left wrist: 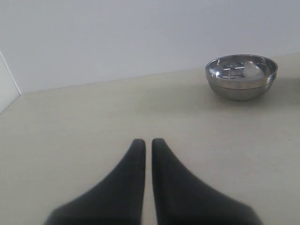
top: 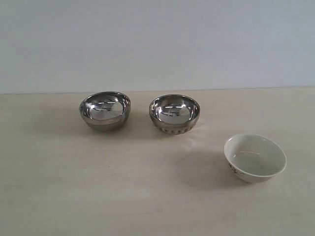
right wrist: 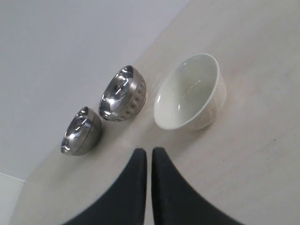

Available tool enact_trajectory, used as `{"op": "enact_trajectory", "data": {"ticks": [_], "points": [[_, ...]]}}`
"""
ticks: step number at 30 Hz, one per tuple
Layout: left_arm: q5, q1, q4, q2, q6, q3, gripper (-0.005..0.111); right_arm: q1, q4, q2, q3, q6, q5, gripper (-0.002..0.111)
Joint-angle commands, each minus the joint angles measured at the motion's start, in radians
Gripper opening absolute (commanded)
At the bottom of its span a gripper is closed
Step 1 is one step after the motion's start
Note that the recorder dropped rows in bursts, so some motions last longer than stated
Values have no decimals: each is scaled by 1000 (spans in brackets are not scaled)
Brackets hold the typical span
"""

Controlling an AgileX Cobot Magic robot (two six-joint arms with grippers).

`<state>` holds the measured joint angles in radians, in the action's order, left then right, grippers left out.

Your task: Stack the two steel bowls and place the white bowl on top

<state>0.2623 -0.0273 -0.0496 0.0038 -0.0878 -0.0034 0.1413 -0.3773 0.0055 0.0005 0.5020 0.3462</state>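
Note:
Two steel bowls stand side by side on the table: the smooth-sided one (top: 105,110) on the left, the ribbed one (top: 174,113) at the middle. The white bowl (top: 255,158) sits nearer the front at the right, empty. No arm shows in the exterior view. My left gripper (left wrist: 148,142) is shut with nothing held; the smooth steel bowl (left wrist: 241,76) stands well beyond it. My right gripper (right wrist: 149,151) is shut and empty, a short way before the white bowl (right wrist: 191,92), with the ribbed bowl (right wrist: 123,93) and the smooth bowl (right wrist: 81,131) further off.
The pale wooden table (top: 98,187) runs back to a plain white wall (top: 157,44). A white side panel (left wrist: 6,89) meets the table's edge in the left wrist view.

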Motion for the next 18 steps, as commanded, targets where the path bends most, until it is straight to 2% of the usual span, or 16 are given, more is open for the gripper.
{"op": "enact_trajectory", "data": {"ticks": [1,8,13,18], "points": [[-8,-3,8,-4,10,3,4,-3,-6,-6,-1,21,-31,0],[-8,-3,8,-4,10,3,4,-3,-91,-6,-1,60,-162,0],[-8,-3,8,-4,10,3,4,-1,-91,-6,-34,-177,-266,0],[-8,-3,8,-4,10,3,4,-1,-91,31,-182,-246,-254,0]]}}
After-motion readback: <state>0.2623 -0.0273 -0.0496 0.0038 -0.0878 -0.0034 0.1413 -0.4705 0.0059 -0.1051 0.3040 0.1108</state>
